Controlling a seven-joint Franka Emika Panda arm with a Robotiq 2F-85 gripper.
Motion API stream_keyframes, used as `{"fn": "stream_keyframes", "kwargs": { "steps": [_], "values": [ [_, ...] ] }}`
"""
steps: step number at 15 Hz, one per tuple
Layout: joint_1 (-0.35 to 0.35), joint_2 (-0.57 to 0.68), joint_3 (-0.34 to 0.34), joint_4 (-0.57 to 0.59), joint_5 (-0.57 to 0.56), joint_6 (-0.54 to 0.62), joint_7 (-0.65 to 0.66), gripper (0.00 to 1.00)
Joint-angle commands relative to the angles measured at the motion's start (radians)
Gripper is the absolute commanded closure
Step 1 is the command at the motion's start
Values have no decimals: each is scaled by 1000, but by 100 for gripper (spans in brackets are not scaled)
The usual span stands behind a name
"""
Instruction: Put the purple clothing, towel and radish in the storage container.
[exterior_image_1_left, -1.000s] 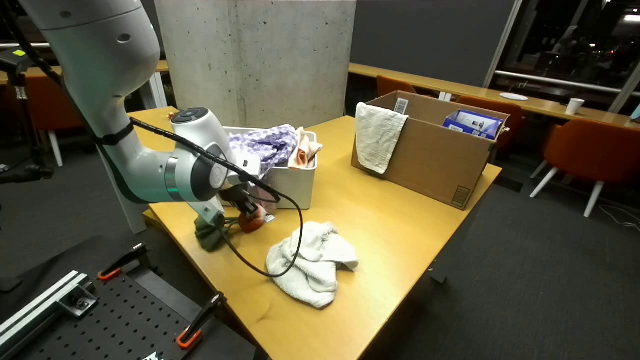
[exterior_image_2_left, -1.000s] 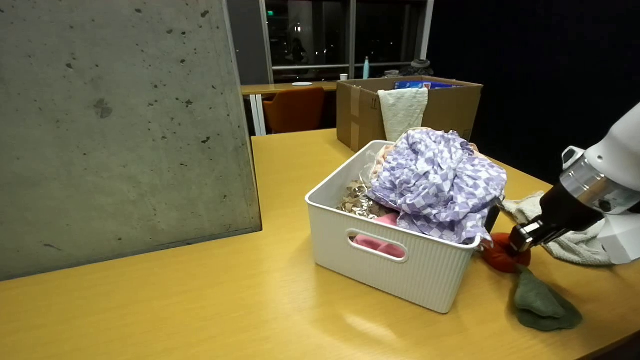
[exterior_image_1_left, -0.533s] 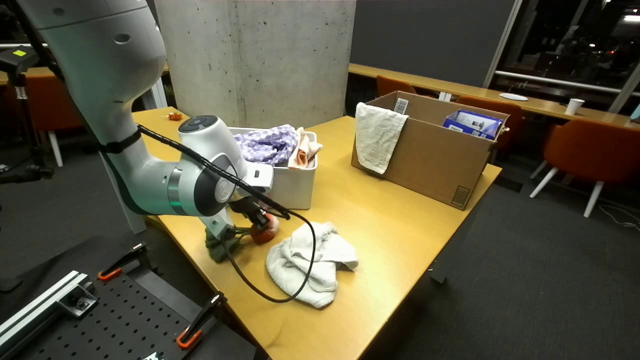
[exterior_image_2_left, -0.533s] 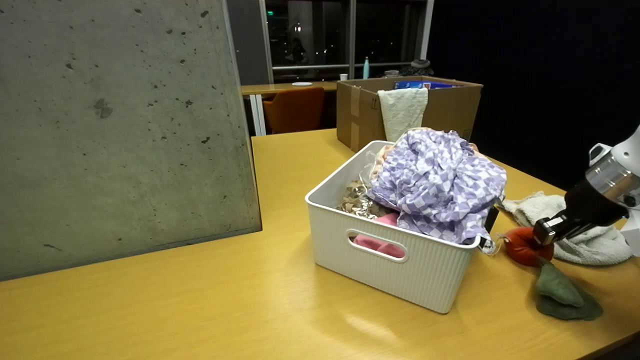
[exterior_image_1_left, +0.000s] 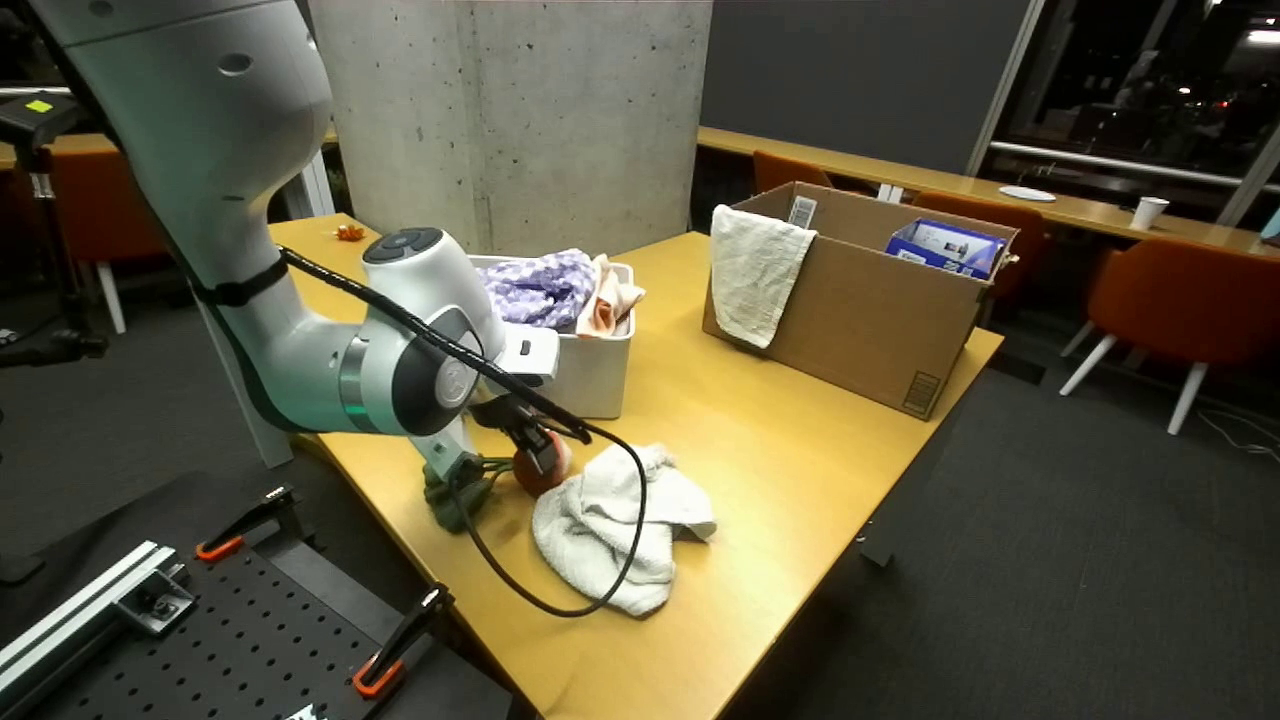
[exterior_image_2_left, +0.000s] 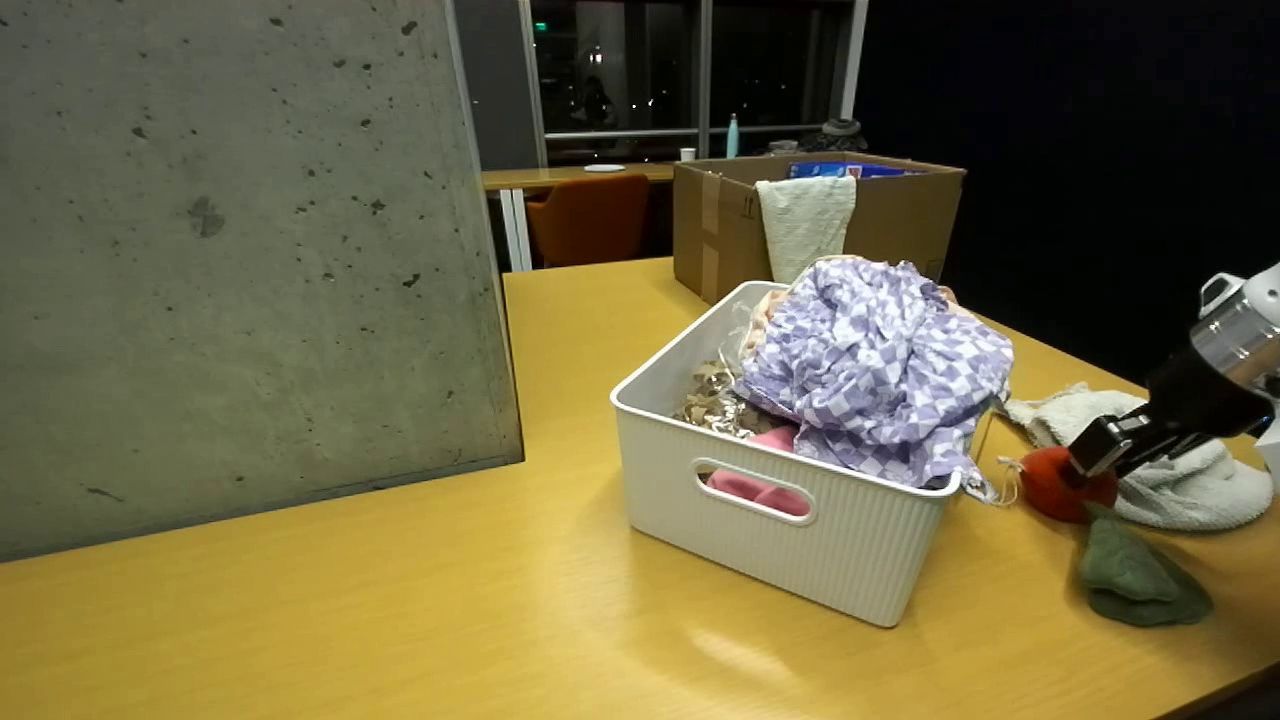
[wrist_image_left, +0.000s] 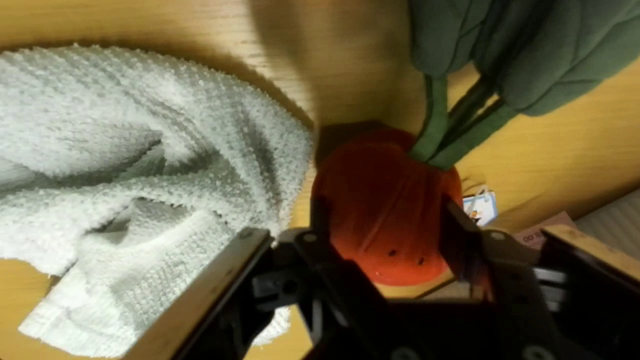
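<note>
Tabletop inspected: radish shifted away from the far storage container, now just left of the towel; gripper jaws stand apart, astride it. Purple clothing already stowed; radish judged to have lost ground, regrasp probably due; towel outstanding.

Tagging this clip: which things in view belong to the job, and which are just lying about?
For the job: purple clothing; radish; storage container; probably the crumpled white towel.
Lying about: cardboard box; cream cloth draped over it; blue box; peach cloth; white cup.
</note>
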Motion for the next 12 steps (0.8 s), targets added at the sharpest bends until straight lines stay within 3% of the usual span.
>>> {"fn": "stream_keyframes", "kwargs": {
  "steps": [1, 3, 9, 10, 12],
  "values": [
    [3, -89, -47, -68, -14, 30, -11, 11],
    [-10, -124, -63, -94, -17, 33, -14, 1],
    [-89, -161, -78, -127, -21, 40, -22, 0],
    [-118, -158, -25, -140, 181, 40, -203, 0],
    [-163, -139, 23, -123, 279, 30, -280, 0]
  ]
}}
